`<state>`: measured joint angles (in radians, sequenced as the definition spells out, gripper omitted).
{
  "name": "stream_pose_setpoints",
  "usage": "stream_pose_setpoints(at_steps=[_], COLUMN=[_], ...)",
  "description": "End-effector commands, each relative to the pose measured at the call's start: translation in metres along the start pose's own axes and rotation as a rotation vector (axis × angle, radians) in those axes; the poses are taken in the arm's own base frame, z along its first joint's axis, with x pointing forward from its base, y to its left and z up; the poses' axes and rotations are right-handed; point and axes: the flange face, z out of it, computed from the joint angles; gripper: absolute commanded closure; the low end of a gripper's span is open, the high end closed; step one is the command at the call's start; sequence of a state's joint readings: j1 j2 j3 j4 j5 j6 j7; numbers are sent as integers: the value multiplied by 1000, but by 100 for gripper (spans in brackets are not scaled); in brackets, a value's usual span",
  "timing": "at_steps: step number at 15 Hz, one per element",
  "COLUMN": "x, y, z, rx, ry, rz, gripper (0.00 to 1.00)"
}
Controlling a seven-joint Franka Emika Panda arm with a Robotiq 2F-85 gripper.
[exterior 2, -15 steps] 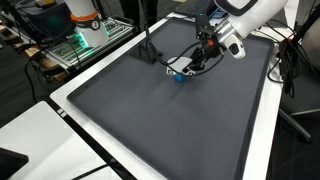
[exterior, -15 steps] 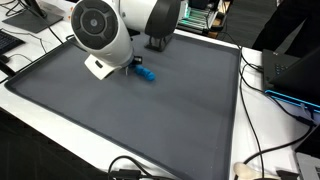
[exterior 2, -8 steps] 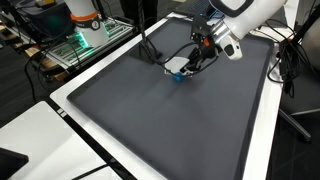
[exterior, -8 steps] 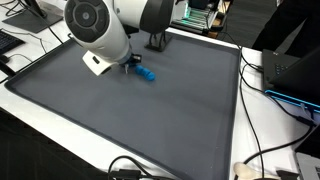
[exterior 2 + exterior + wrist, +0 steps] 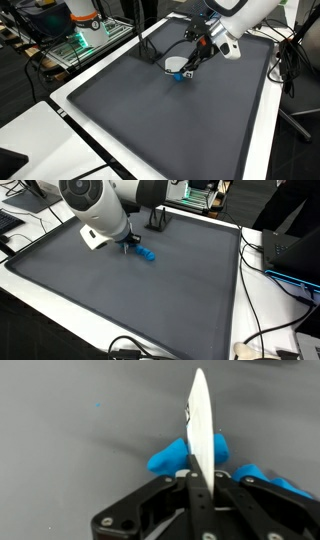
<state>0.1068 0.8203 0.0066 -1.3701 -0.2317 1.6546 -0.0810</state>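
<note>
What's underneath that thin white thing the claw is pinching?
A blue object on the grey mat. The white piece and gripper cover its middle; whether they touch cannot be told.

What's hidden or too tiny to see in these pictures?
- Wrist view: thin white flat piece, shut in the black pincer, shows only its edge; shape unclear.
- Wrist view: small blue object, partly behind that piece and the pincer.
- Exterior view: the pincer looks tiny below the white round arm housing.
- Both exterior views: the blue object is too small to name.
</note>
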Motion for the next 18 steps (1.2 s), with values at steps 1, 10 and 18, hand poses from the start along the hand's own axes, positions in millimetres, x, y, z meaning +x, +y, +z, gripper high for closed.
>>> stream_pose_setpoints(at_steps=[1,10,18], x=[3,9,2], y=[-2,-6,-12], z=[2,-7,14], rx=[-9,-14,-21], ry=[50,73,-13], rz=[44,80,25], gripper=[99,99,99])
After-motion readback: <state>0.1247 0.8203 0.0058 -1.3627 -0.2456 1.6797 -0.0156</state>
